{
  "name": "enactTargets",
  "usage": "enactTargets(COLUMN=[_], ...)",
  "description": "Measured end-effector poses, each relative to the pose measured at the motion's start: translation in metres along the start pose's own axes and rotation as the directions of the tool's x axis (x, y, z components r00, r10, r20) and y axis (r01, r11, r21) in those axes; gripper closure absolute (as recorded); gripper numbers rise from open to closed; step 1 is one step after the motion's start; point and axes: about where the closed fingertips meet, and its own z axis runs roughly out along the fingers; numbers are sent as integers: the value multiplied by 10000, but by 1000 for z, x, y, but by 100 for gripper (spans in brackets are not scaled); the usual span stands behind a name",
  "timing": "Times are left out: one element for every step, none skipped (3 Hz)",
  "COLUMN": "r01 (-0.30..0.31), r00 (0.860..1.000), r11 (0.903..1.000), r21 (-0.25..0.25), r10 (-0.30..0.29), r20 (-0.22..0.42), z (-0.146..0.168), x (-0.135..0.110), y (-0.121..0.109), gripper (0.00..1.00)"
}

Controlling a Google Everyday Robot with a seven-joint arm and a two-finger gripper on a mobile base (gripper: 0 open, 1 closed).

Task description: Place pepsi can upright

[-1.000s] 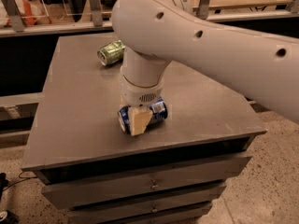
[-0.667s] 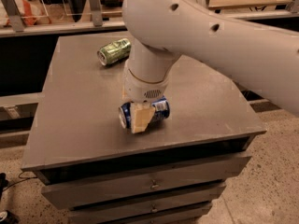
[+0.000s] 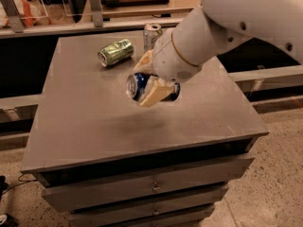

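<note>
The pepsi can (image 3: pixel 138 86) is dark blue with a silver end facing left. It lies on its side in the air, above the middle of the grey cabinet top (image 3: pixel 85 122). My gripper (image 3: pixel 150 78) is shut on the pepsi can, with one cream finger (image 3: pixel 155 93) in front of it and the other (image 3: pixel 144 60) behind. The white arm reaches in from the upper right and hides part of the can's middle.
A shiny green dented can (image 3: pixel 115 52) lies on its side at the back left of the top. A white-and-green can (image 3: pixel 152 35) with a silver top stands upright at the back, just behind my wrist. Drawers (image 3: pixel 151 186) are below the front edge.
The pepsi can was lying on the cabinet top with my gripper around it. Now it is lifted off the surface, still on its side, and the arm has swung up to the right.
</note>
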Motion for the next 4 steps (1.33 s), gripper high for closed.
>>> enactTargets(r01=[-853, -2358, -4113, -5527], r00=[9847, 9324, 8479, 7565], r11=[9834, 9353, 8610, 7834], r21=[1604, 2639, 2992, 2843], r10=[587, 1412, 2409, 3285], r20=[1640, 3327, 4722, 5656], z=[-16, -30, -35, -37], x=[18, 28, 42, 58], y=[-24, -42, -50, -49], gripper=[100, 100, 100, 100])
